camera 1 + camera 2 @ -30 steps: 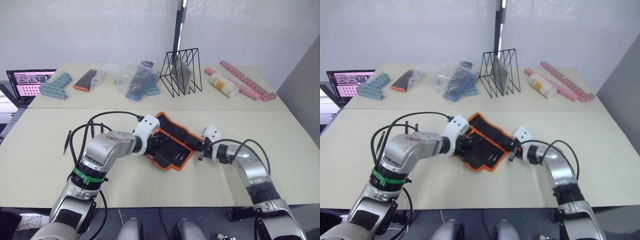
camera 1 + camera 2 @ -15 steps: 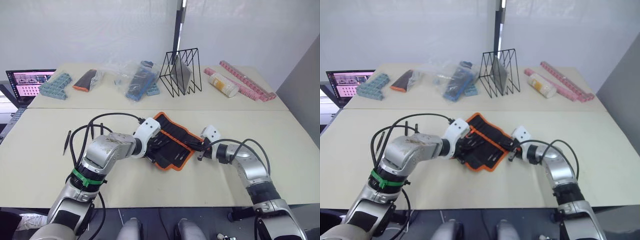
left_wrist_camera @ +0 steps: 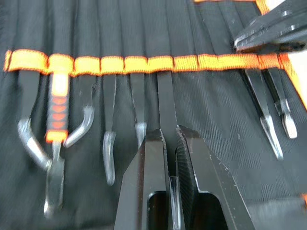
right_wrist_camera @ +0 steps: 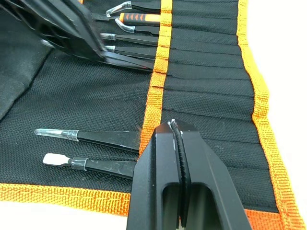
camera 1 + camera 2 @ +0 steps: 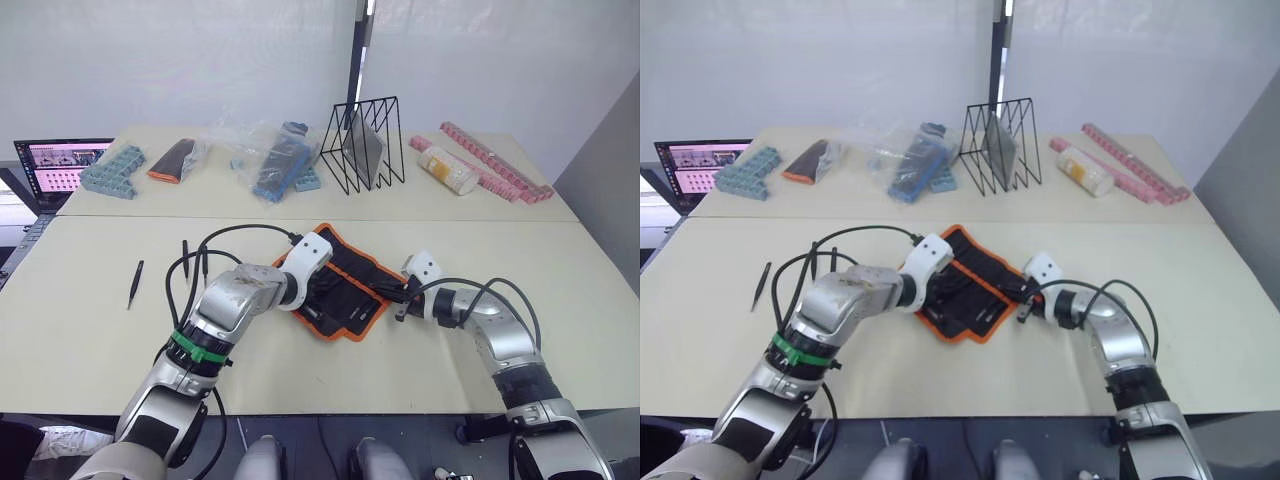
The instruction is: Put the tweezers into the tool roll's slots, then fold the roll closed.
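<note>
Black fabric tool roll with orange edging lies open on the beige table, just in front of the black wire rack. Taken as the landmark.

Left gripper sits over the roll's inner face, fingers clamped on a slim black tweezer. That tweezer's long axis runs across the orange webbing band, one end tucked under it into a narrow slot pocket, the other end between the pads. Neighbouring tools lie parallel to it, tips towards the gripper.

Right gripper is at the roll's right edge, fingers together over the webbing and apparently pinching the fabric, likely to hold the roll steady.

Three more slim black tweezers lie loose on the table well to the left of the roll, long axes running roughly towards and away from the robot.

Risks, as judged:
- Tip snags the pocket mouth if the push goes off-axis; fabric bunches.
- Tweezer enters an occupied neighbouring slot, since pockets are tight together.
- If the right grip slips, the roll slides with the push instead of taking the tool.
- Folding before the loose three are collected.
</note>
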Controlling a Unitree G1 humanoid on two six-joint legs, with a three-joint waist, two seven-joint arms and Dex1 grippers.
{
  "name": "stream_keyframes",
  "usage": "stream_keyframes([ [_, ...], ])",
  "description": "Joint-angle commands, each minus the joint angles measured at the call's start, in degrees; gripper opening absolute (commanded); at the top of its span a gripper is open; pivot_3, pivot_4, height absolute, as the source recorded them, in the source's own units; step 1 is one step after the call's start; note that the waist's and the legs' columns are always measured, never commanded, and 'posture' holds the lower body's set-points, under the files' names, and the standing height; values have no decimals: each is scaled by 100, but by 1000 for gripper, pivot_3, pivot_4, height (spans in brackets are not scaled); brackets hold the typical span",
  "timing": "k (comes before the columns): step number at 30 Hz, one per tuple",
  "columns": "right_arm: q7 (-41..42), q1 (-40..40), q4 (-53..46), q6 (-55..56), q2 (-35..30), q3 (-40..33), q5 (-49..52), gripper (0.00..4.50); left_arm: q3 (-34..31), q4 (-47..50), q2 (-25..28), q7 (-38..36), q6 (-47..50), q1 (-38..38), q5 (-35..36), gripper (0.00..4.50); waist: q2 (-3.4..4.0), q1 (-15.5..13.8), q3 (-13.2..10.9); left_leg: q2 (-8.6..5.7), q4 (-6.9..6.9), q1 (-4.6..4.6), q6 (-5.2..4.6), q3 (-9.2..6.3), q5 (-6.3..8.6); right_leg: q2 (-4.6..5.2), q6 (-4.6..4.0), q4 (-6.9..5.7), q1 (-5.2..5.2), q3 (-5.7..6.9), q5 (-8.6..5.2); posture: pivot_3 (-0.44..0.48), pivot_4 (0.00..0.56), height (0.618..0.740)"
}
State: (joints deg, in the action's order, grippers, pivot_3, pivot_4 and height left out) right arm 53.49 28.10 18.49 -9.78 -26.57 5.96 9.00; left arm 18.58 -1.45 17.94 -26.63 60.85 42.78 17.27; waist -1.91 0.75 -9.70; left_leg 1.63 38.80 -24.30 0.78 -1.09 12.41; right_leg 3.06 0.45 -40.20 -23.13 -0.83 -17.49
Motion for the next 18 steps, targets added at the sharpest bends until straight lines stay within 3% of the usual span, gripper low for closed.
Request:
stream_keyframes([
  [1, 113, -129, -94, -97, 40, 169, -33, 0, 38, -429, -144, -104, -592, 141, -248, 6, 0, 4, 0, 0, 0, 0, 0, 1, 0, 0, 0, 0, 0, 0, 0, 0, 150, 685],
  [11, 92, -208, -168, -140, 81, 216, -47, 0, 82, -1515, -501, -220, -1664, 409, -804, 6, 0, 2, 0, -2, 2, 1, 0, 14, 0, -1, 0, 0, 2, 2, 0, 0, 150, 685],
  [17, 66, -210, -154, -141, 115, 223, -60, 0, 111, -1512, -489, -521, -1728, 380, -935, 6, 0, 1, 0, -1, 5, 2, 0, 40, 0, 0, 0, 0, 5, 2, 0, 0, 150, 685],
  [18, 62, -205, -139, -133, 118, 222, -66, 0, -1, -1434, -482, -547, -1565, 341, -846, 421, 0, 6, 0, 0, 5, 2, 0, 40, 0, 0, 0, 0, 5, 2, 0, 0, 150, 685],
])
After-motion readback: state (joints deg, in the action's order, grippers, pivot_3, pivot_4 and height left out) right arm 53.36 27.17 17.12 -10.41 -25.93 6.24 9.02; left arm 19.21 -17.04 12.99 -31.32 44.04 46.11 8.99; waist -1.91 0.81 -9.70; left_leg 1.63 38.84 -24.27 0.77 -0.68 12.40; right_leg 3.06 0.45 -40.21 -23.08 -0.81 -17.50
